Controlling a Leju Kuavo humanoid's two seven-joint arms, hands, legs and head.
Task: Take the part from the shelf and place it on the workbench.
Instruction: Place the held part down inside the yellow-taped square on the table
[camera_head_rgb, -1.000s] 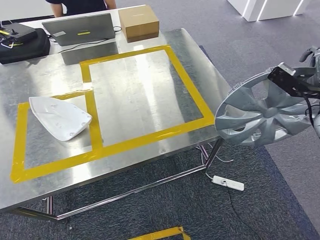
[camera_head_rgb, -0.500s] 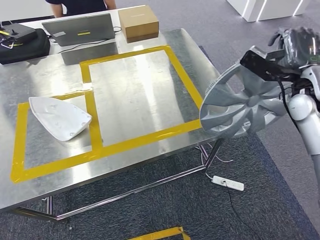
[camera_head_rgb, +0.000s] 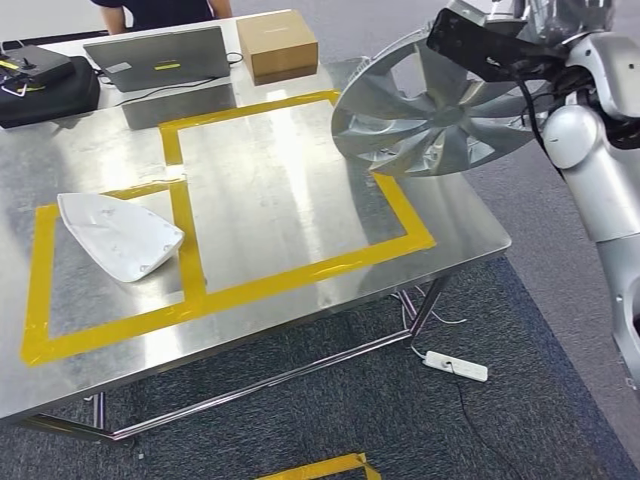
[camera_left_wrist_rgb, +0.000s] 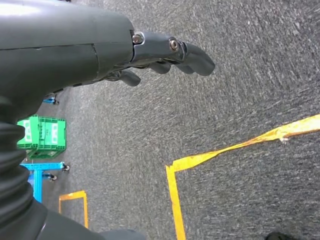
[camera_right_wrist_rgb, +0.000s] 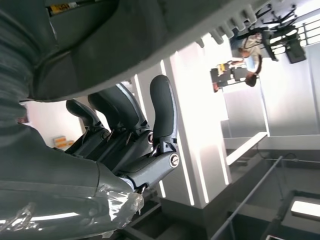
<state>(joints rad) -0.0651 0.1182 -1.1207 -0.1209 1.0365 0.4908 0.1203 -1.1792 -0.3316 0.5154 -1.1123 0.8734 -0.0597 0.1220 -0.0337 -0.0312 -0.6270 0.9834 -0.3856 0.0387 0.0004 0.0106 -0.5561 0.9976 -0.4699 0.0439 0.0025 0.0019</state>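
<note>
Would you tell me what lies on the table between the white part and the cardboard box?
In the head view, bare steel table crossed by yellow tape lies between the white part and the cardboard box.

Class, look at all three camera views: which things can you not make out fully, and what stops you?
- Person, head view: cut off by the top edge.
- Right robot hand, head view: cut off by the top edge.
- Silver wheel cover, right wrist view: too near, its shape is lost.

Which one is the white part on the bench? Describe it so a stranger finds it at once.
Start at the steel workbench with its yellow tape boxes. Inside the smaller box, on the bench's left, lies the white part: a flat, pointed shell. It is the sole white thing there; the hubcap is silver and spoked.
</note>
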